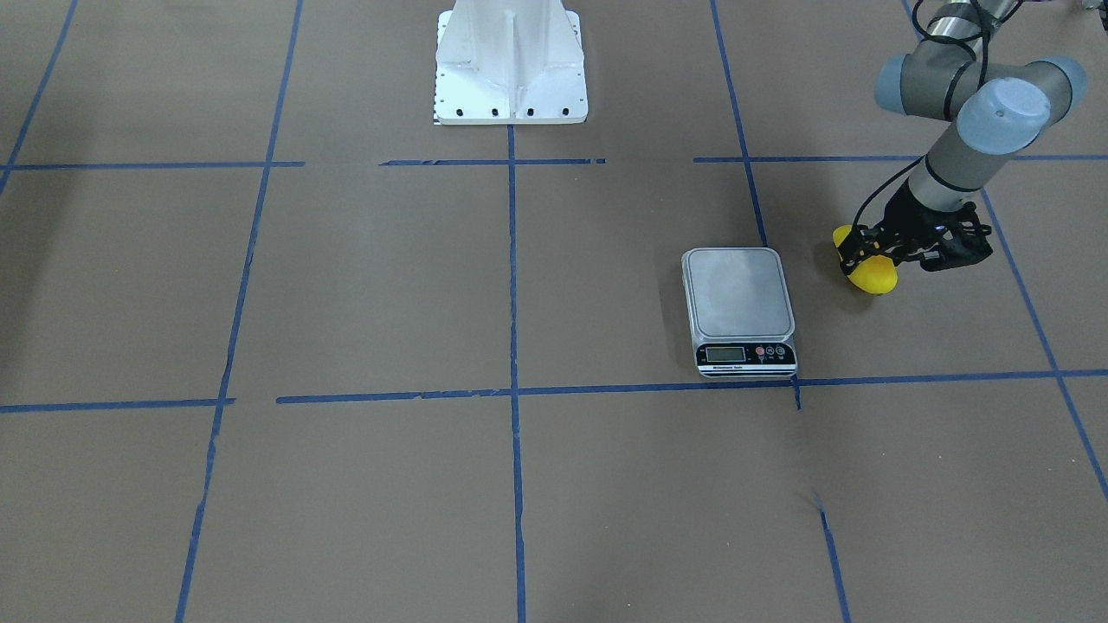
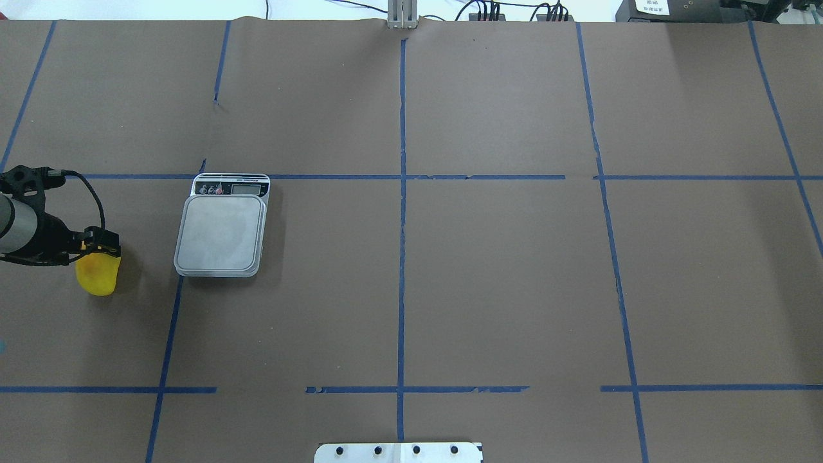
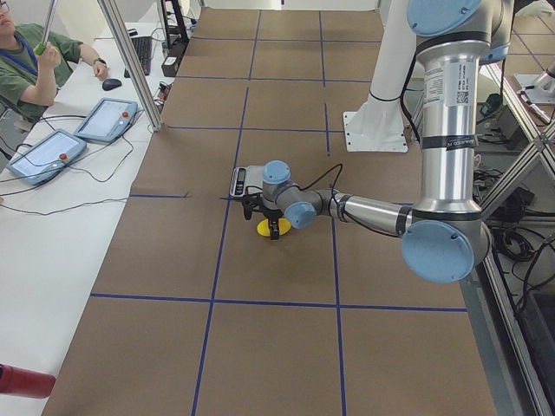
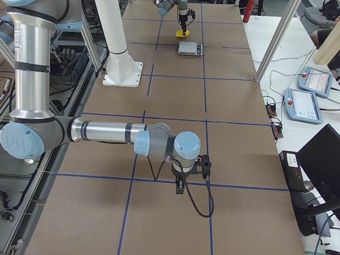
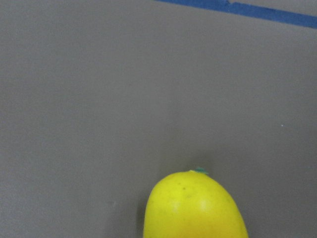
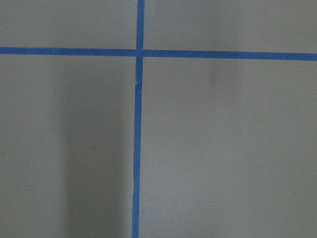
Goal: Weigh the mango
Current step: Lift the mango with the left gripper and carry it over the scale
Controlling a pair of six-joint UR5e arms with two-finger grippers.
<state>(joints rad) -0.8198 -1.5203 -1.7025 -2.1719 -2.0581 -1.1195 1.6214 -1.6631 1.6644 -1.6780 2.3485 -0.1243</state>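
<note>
You're watching the left gripper working at the robot's left end of the table, and it's straddling the mango across the middle. The fingers are still wide open on either side of the fruit and only just starting to close, with one yellow end poking out each way. The left wrist view is showing you only the fruit's rounded tip over bare brown paper. I can't tell whether the mango is resting on the table or hanging just off it; if it's up at all, it's very low.

The scale is sitting near the mango, towards the table's middle, and its grey platform is carrying nothing. So you're looking at the pickup stage, as I judge it. The grasp is going on, and most or all of the lift, the short carry across, the set-down on the platform and the release are all waiting to be done.

The right gripper is hanging well apart at the table's other end, over a crossing of blue tape. You're only getting it in the side view, so I can't tell how far its fingers are open.
</note>
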